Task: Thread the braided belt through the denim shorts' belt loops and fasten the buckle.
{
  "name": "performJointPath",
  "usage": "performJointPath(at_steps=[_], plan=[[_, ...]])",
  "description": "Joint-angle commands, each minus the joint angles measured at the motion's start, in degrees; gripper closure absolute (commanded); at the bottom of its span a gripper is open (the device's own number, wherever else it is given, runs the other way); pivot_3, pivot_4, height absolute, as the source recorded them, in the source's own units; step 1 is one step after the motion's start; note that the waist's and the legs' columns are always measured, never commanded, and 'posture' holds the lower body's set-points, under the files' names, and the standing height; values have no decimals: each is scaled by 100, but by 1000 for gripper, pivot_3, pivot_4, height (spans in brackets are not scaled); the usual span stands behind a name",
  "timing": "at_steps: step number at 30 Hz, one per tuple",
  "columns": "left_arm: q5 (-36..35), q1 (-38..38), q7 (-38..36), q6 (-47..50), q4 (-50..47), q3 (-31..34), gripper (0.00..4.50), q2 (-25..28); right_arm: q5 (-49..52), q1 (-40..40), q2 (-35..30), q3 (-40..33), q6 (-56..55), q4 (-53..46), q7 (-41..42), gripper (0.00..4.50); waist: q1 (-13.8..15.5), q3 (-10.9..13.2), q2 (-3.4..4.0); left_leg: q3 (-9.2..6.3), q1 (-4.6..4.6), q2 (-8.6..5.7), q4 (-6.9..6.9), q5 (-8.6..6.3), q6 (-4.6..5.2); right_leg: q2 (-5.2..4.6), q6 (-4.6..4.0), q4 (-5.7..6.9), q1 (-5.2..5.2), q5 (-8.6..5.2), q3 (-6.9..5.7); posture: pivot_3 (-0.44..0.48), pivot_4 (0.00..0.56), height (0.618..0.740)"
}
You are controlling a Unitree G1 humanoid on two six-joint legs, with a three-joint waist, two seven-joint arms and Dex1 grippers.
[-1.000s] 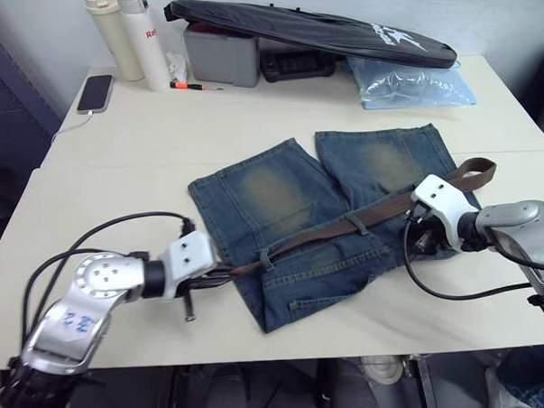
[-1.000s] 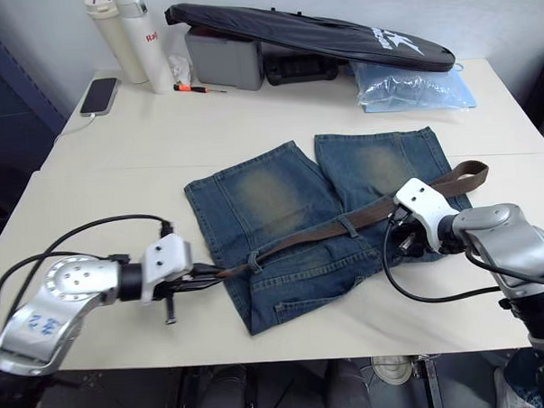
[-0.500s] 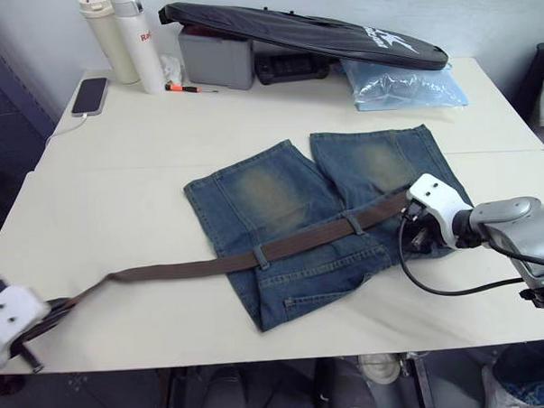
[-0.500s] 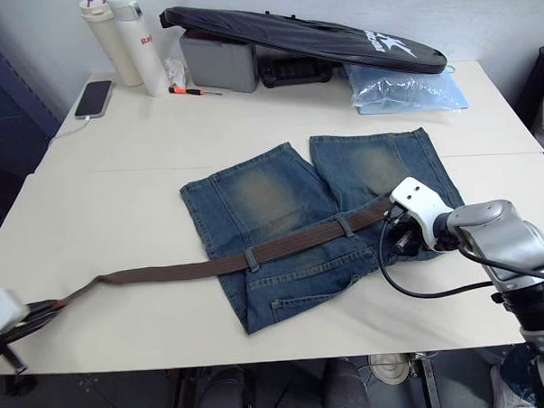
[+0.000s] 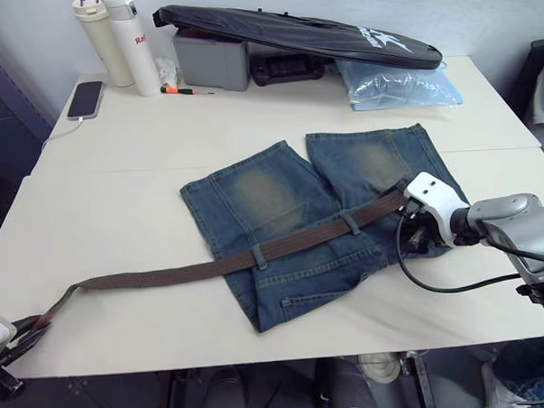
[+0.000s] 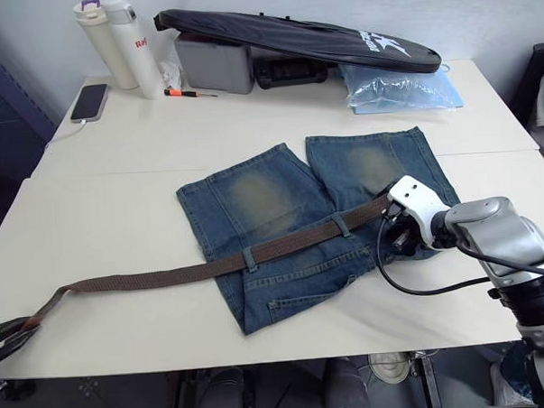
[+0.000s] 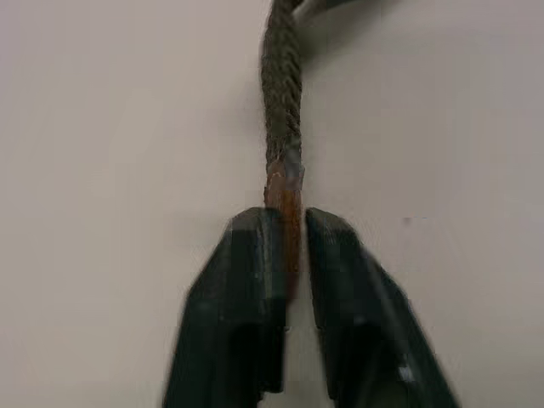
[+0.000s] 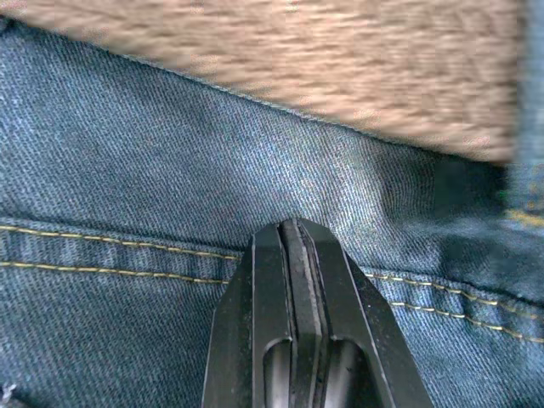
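Left gripper (image 7: 285, 246), fingers clamped on the tip of the limp dark brown braided belt (image 5: 167, 276), which runs rightward through two belt loops (image 5: 259, 256) on the soft blue denim shorts (image 5: 290, 203). Right gripper (image 8: 296, 246), fingers pressed together empty, rests on the shorts.

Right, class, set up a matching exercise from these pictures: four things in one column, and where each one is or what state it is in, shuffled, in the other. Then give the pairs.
Column one:
1. braided belt
2. left claw
3. right claw
4. phone

Column two:
A. shut, empty, tips on the denim shorts just below the belt
B. lies at the table's far left corner, near two bottles
C. passes under two belt loops and trails off to the table's left edge
D. shut on the belt's tip

Pairs: 1-C, 2-D, 3-A, 4-B
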Motion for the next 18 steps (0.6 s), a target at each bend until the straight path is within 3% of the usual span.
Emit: performJointPath(at_steps=[1, 5, 6, 11, 14, 16, 18], plan=[[-613, -123, -372, 334, -418, 140, 2011, 92, 76, -55, -77, -173, 126, -129, 111, 4500, -3, -1, -2, 0, -2, 0, 0, 0, 0, 0, 0, 1, -1, 0, 0, 0, 150, 739], [-2031, -966, -271, 2140, -1573, 213, 188, 517, 311, -240, -279, -487, 218, -280, 399, 4500, 15, 8, -1, 1, -4, 2, 2, 0, -3, 2, 0, 5, -3, 0, 0, 0, 150, 739], [-2389, -1189, -210, 2637, -1916, 114, 20, 635, 418, -248, -340, -606, 331, -339, 471, 4500, 22, 9, -2, -2, -7, 2, 6, 0, -3, 2, 0, 9, -4, 0, 0, 0, 150, 739], [-3408, -2135, -2, 4109, -2932, -485, 20, 1006, 884, -160, -602, -1016, 452, -733, 850, 4500, -2, 19, 16, 8, -7, 1, 10, 1, -20, 1, 3, 5, -3, 1, 1, 0, 150, 739], [-3848, -3195, 31, 4802, -3623, -1704, 20, 1164, 1161, -116, -702, -1343, 475, -1007, 997, 4500, -38, 29, 29, 24, 3, 5, 3, -3, -26, 5, 3, 5, -8, 1, 0, 0, 150, 739], [-3764, -3767, -13, 5048, -3834, -2360, 20, 1087, 1264, -24, -762, -1495, 508, -1153, 1005, 4500, -51, 29, 30, 28, 1, 6, 6, -2, -28, 7, 4, 6, -11, 2, 1, 0, 150, 739], [-3303, -4409, -96, 5093, -4031, -3310, 0, 931, 1473, 182, -855, -1737, 616, -1407, 1084, 3843, -4, 32, 34, 29, 3, 6, 6, -2, -28, 7, 4, 7, -10, 2, 2, 0, 150, 739]])
